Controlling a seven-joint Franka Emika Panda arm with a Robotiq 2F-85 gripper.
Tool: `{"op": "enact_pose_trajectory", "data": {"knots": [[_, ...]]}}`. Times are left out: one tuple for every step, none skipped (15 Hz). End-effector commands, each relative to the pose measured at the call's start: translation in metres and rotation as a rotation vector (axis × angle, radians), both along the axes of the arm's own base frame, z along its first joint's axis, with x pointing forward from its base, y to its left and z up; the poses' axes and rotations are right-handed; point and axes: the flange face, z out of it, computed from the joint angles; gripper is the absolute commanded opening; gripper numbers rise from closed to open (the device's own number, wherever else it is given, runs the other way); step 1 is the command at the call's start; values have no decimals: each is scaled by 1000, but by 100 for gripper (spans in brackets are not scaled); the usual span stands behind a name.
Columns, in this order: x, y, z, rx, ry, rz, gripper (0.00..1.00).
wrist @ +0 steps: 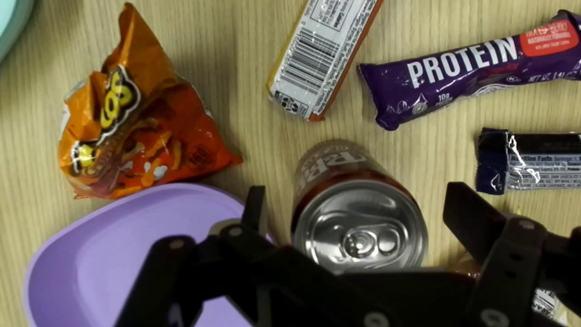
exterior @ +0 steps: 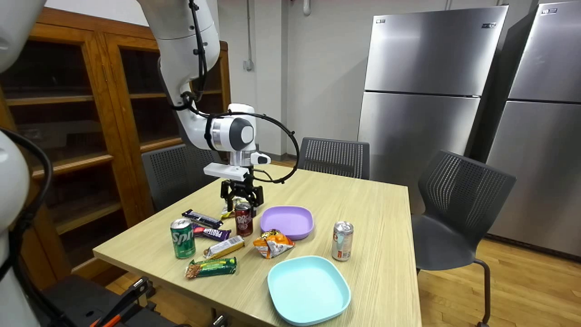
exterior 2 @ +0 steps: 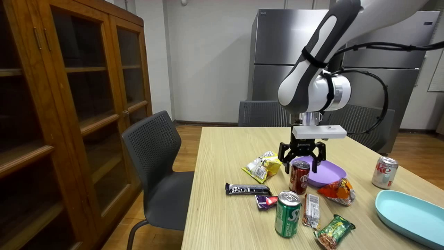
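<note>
My gripper (wrist: 356, 204) stands open, its fingers (wrist: 256, 206) on either side of a dark red Dr Pepper can (wrist: 336, 168). In the wrist view a gap shows between the can and each finger. The can (exterior 2: 299, 180) is upright on the table in both exterior views, with the gripper pointing down over its top. A purple plate (wrist: 91, 254) lies right beside the can, under one finger in the wrist view. Close by are an orange Cheetos bag (wrist: 150, 136), a bar with a barcode (wrist: 313, 59) and a purple protein bar (wrist: 454, 72). The gripper's body hides the can's near rim.
On the table (exterior: 372, 204) also stand a green Sprite can (exterior: 183, 238) and a silver Coke can (exterior: 342, 240). A turquoise plate (exterior: 308, 290), a green snack bar (exterior: 211, 268), a dark wrapped bar (exterior 2: 248, 189) and a yellow chip bag (exterior 2: 263, 166) lie around. Chairs (exterior: 458, 209) surround the table.
</note>
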Motion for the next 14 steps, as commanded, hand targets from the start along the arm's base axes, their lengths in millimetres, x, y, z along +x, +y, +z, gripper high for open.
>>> {"op": "enact_pose_trajectory", "data": {"knots": [[11,5,0,-32,10,-17,100],[11,5,0,-31,12,-16,75],[11,6,1,-31,19,-15,74],[10,6,3,-35,22,-16,68],[10,7,5,-37,25,-17,58],[9,8,7,-40,28,-18,51],[9,9,9,-43,30,-19,42],[8,10,12,-45,29,-20,38],[7,11,16,-44,27,-19,38],[7,12,21,-42,21,-22,38],[7,13,25,-40,16,-25,38],[7,14,30,-39,9,-28,38],[8,14,34,-37,4,-33,38],[9,15,38,-35,-1,-38,38]]}}
